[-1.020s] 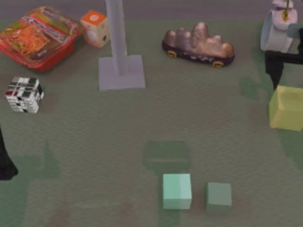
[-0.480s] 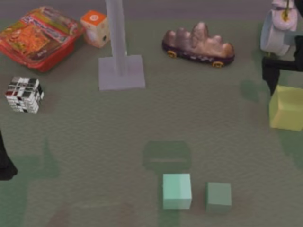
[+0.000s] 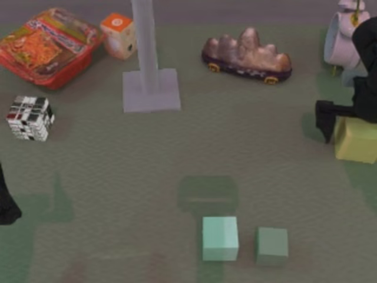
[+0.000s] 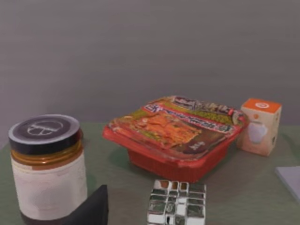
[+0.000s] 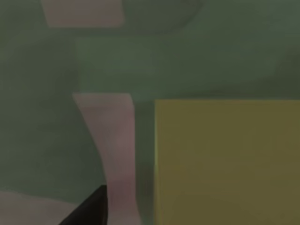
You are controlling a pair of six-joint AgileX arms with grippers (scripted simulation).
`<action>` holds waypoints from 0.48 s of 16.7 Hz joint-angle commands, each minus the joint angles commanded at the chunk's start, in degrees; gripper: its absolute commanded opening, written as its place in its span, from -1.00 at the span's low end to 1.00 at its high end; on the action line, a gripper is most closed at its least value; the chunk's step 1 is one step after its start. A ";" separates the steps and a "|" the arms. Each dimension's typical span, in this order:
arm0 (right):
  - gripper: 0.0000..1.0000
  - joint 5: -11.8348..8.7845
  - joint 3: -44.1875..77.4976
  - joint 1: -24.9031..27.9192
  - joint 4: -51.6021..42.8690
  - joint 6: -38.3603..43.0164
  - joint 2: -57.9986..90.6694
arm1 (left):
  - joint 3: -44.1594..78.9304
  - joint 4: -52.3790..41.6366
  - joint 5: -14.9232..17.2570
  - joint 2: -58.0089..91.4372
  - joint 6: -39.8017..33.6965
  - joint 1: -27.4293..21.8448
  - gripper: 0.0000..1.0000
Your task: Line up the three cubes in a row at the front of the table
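Observation:
The yellow cube (image 3: 357, 142) lies at the table's right edge, midway back. My right gripper (image 3: 353, 122) hangs open over it, its one visible finger (image 3: 326, 121) just left of the cube, the other out of view. In the right wrist view the yellow cube (image 5: 225, 159) fills much of the picture, and a dark fingertip (image 5: 93, 208) stands apart from its side. The pale mint cube (image 3: 220, 238) and the small dull green cube (image 3: 271, 245) sit side by side near the front. My left gripper (image 3: 6, 203) is parked at the left edge, open.
A chequered puzzle cube (image 3: 29, 117), a red food tray (image 3: 47, 44) and a cream box with an orange top (image 3: 119, 35) stand at the back left. A grey post on a square base (image 3: 150, 88), a toy car (image 3: 246, 54) and a white object (image 3: 343, 38) line the back. A jar (image 4: 47, 164) stands near the left gripper.
My right gripper has come forward and down around the yellow cube, its finger now beside the cube's left face. The cubes and the left arm have not moved.

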 joint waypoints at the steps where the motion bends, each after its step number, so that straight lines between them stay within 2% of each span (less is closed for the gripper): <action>1: 1.00 0.00 0.00 0.00 0.00 0.00 0.00 | 0.00 0.00 0.00 0.00 0.00 0.00 1.00; 3: 1.00 0.00 0.00 0.00 0.00 0.00 0.00 | 0.00 0.00 0.00 0.00 0.00 0.00 1.00; 8: 0.25 0.00 0.00 0.00 0.00 0.00 0.00 | 0.00 0.00 0.00 0.00 0.00 0.00 1.00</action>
